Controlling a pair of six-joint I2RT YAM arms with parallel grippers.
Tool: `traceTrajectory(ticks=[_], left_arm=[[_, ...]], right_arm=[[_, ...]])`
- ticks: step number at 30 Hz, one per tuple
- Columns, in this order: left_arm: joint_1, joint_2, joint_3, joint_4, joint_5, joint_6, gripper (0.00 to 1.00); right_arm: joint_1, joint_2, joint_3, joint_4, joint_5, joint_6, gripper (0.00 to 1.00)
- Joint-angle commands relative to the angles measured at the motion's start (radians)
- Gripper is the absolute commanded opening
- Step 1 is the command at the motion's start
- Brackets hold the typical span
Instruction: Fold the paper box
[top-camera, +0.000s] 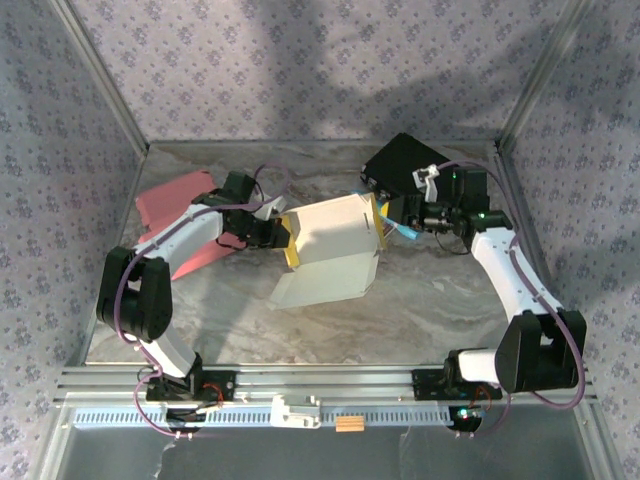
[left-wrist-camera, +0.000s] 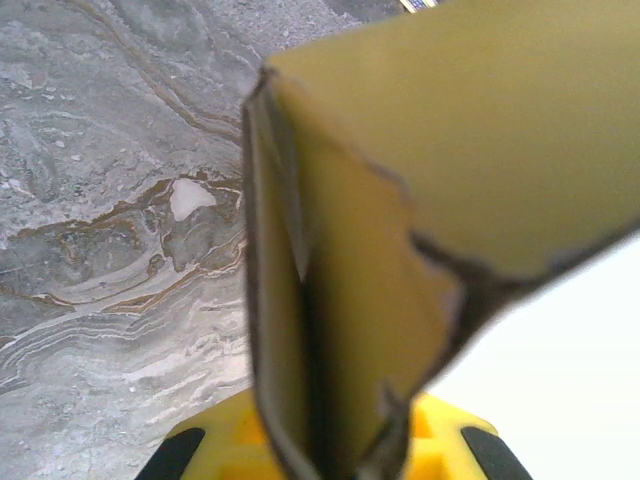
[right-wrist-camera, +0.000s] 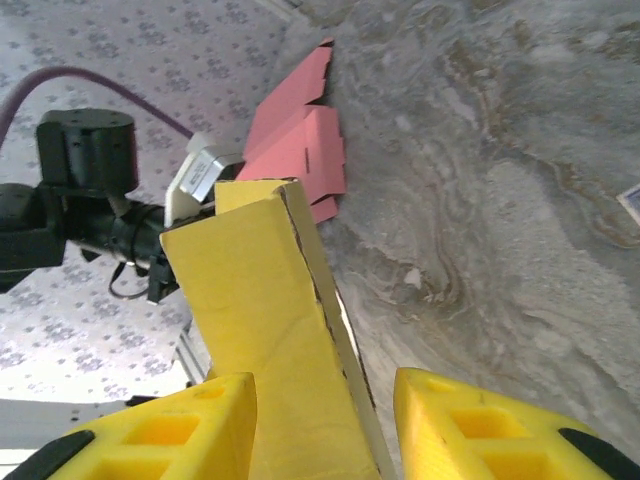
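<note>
Walled test cell with marbled worktop (top-camera: 430, 310).
Worktop is a grey stone-look surface with pale swirls and brown veins. Back wall (top-camera: 300, 60), left wall (top-camera: 45, 200) and right wall (top-camera: 605, 200) carry a pale lilac covering with a small repeated flower print. Bare aluminium posts stand at the back corners, left post (top-camera: 100, 72) and right post (top-camera: 540, 78). Slotted aluminium rail (top-camera: 340, 382) along near edge. Light diffuse; broad soft shadows on back wall.

paper box (top-camera: 330, 235) between left claw (top-camera: 283, 238) and right claw (top-camera: 385, 225), above table (top-camera: 430, 300)
</note>
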Motion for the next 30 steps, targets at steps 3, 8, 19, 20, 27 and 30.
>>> traceTrajectory(ticks=[3,8,19,20,27,30], left_arm=[[0.006,-0.001,0.023,-0.001,0.072,0.006,0.00],[0.006,0.001,0.029,-0.011,0.078,0.012,0.00],[0.004,-0.002,0.030,-0.012,0.066,0.009,0.00],[0.004,-0.002,0.032,-0.012,0.064,0.009,0.00],[0.004,-0.008,0.036,-0.015,0.056,0.009,0.00],[0.004,-0.014,0.035,-0.013,0.051,0.008,0.00]], right_arm=[[-0.001,0.029,0.009,-0.026,-0.080,-0.023,0.43],[-0.028,0.031,0.000,-0.010,-0.085,-0.026,0.44],[0.015,0.047,0.027,-0.010,-0.094,-0.021,0.44],[0.019,0.050,0.031,-0.015,-0.092,-0.024,0.44],[0.059,0.058,0.062,-0.082,0.010,-0.073,0.43],[0.072,0.052,0.075,-0.104,0.066,-0.091,0.41]])
